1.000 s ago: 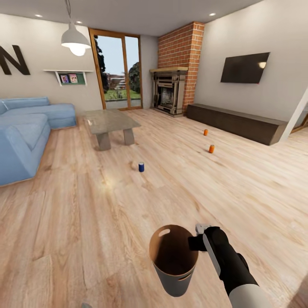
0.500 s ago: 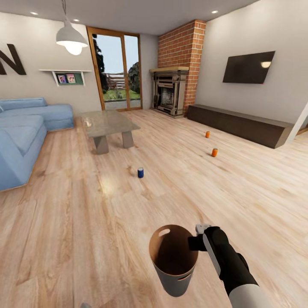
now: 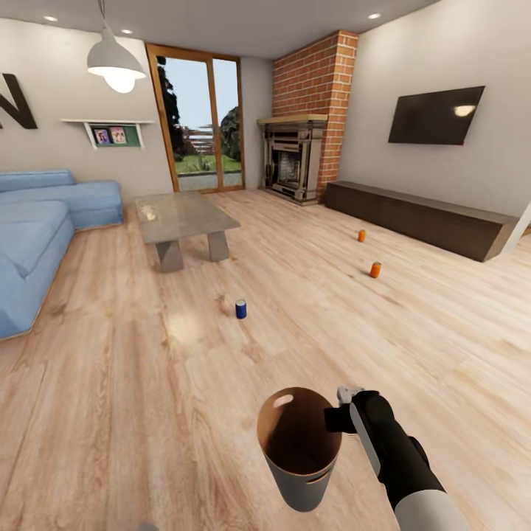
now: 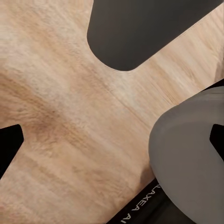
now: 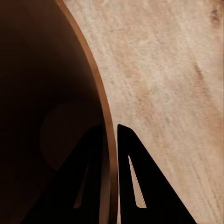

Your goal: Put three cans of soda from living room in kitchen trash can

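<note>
Sofa (image 3: 37,236) in blue sits far left, then a low stone surface (image 3: 181,217) and a blue can (image 3: 240,309) on the wood floor (image 3: 110,413). Nearer, the tash can (image 3: 299,450) hangs off the floor, its rim pinched by the right end effector (image 5: 109,140) (one finger inside, one outside). Two orange soda cans (image 3: 375,270) stand beyond, before the dark cabinet (image 3: 420,217). The left end effector is open.
</note>
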`<state>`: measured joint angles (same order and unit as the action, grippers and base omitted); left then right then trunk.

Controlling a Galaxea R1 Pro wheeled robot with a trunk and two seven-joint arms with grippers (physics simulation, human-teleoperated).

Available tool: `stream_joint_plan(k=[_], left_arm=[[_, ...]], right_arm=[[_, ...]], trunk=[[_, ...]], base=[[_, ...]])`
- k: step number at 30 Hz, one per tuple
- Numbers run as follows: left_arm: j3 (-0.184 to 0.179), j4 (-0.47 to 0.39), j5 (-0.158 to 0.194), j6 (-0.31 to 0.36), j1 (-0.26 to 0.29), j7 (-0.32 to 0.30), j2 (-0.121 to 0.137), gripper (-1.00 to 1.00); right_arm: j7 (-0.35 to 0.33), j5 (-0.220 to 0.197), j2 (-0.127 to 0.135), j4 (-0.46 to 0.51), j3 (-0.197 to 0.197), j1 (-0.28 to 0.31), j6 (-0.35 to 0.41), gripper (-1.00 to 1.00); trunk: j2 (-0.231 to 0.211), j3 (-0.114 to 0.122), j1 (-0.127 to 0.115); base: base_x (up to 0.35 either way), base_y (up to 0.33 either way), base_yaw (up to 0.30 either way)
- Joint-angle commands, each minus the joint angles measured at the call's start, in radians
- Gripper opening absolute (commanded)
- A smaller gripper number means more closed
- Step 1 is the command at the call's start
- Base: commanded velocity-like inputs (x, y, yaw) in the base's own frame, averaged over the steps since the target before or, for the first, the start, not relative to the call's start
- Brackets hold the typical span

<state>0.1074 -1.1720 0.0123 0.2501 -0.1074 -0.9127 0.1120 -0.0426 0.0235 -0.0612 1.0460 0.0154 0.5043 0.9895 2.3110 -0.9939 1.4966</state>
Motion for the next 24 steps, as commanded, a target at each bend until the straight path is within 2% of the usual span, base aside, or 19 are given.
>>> stream_joint_plan(k=[1,4,12,24], left_arm=[[0.0,0.0,0.0,0.0,0.0,0.0,0.0,1.0],[0.0,0.0,0.0,0.0,0.0,0.0,0.0,1.0],[0.0,0.0,0.0,0.0,0.0,0.0,0.0,1.0],[0.0,0.0,0.0,0.0,0.0,0.0,0.0,1.0]], right_arm=[[-0.005,-0.02,0.0,0.0,0.0,0.0,0.0,-1.0],[-0.005,-0.02,0.0,0.0,0.0,0.0,0.0,-1.0],[-0.005,-0.02,0.0,0.0,0.0,0.0,0.0,-1.0],[-0.005,-0.02,0.0,-0.001,0.0,0.0,0.0,-1.0]], trunk=[[0.0,0.0,0.0],[0.0,0.0,0.0],[0.0,0.0,0.0],[0.0,0.0,0.0]], base=[[0.346,0.0,0.0],[0.346,0.0,-0.013],[0.346,0.0,-0.185],[0.346,0.0,-0.011]])
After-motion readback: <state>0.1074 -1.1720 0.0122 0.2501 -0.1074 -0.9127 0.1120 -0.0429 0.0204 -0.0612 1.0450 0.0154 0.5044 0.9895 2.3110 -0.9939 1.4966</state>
